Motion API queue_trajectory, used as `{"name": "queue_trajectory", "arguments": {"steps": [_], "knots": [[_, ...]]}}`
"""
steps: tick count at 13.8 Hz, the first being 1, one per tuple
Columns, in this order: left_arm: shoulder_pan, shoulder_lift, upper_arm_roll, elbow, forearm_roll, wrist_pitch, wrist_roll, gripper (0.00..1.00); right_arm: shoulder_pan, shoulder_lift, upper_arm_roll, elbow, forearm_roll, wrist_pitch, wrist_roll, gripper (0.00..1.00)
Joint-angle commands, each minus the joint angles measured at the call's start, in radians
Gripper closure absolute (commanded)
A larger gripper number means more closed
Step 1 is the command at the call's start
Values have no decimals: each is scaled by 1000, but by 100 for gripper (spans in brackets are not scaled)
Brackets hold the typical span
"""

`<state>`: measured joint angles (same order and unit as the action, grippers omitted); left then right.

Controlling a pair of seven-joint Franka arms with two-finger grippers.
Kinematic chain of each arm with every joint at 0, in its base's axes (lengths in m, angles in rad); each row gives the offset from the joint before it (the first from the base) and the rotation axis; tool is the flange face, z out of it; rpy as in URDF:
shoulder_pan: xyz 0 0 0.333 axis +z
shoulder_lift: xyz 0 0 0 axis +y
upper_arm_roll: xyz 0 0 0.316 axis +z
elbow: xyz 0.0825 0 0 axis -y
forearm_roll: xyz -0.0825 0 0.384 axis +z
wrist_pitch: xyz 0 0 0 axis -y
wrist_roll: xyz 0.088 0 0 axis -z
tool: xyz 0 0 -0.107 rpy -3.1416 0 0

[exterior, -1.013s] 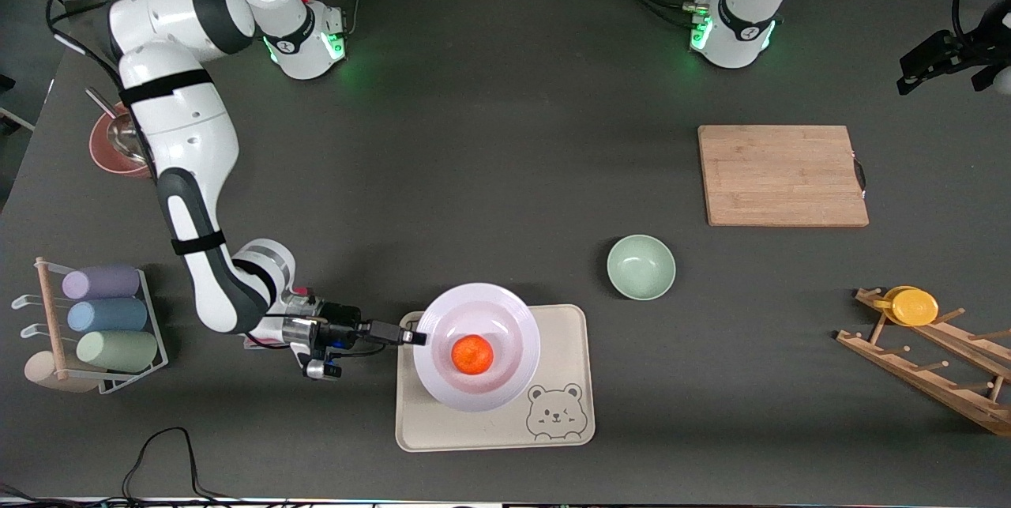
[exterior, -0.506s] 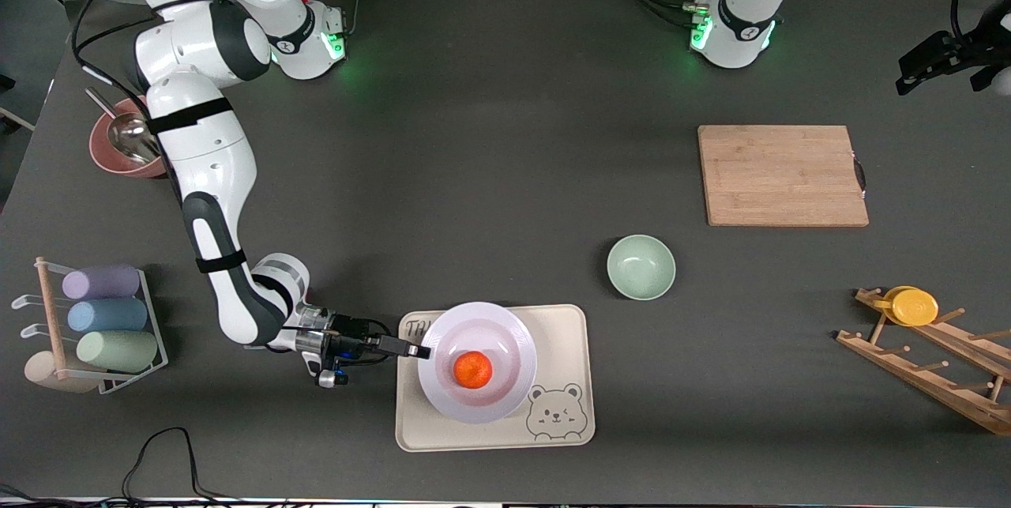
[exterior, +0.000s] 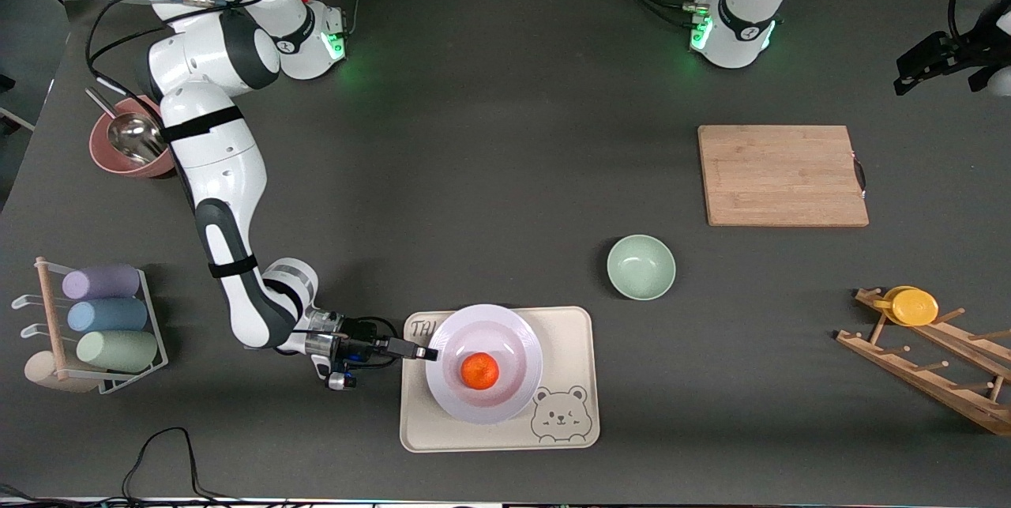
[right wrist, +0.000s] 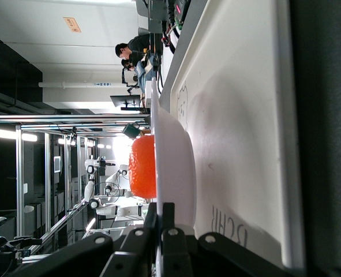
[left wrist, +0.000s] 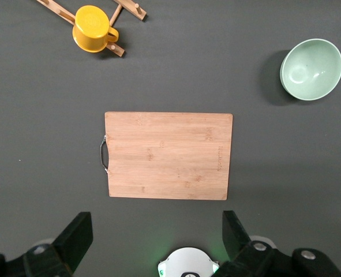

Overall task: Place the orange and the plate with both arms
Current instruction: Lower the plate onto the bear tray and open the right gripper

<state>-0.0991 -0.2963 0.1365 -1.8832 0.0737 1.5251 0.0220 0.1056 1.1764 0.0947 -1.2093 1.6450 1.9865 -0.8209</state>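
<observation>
Front view: I see the cream rectangular bear tray (exterior: 569, 334) beneath my right hand (exterior: 427, 352), which is clamped on the rim of the glossy round white plate (exterior: 513, 405). The small round orange (exterior: 479, 370) sits in its centre. My left hand (left wrist: 153, 231) waits spread wide above the wooden cutting board (left wrist: 168, 154).

You see even overhead light on the dark matte table (exterior: 505, 176), with soft, short shadows beside the green bowl (exterior: 640, 266) and the right arm, and green glow spilling from both arm bases. In the right wrist view, ceiling strip lights flare brightly in the background while the near claw parts stay dark. All views are sharp.
</observation>
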Motion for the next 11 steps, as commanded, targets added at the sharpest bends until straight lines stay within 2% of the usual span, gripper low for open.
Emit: {"name": "queue_trajectory", "arguments": {"steps": [1,2,5,6,7,9,11], "knots": [[-2,-10,-2,-19,15,7,9,0,11,32,-4,47,-13,1,-6,55],[-2,-10,-2,-19,15,12,7,0,11,32,-4,44,-13,1,-6,48],[-1,-10,-2,-19,14,9,6,0,11,32,-4,42,-14,1,-6,43],[2,-10,0,-19,12,4,6,0,11,32,-4,40,-14,1,-1,24],[2,-10,0,-19,9,3,4,0,8,31,-7,37,-19,1,-4,0],[4,-10,2,-19,6,-3,-1,0,13,26,-65,30,-28,-3,0,0],[4,-10,5,-19,1,-6,-2,0,8,14,-87,28,-115,-5,8,0]]}}
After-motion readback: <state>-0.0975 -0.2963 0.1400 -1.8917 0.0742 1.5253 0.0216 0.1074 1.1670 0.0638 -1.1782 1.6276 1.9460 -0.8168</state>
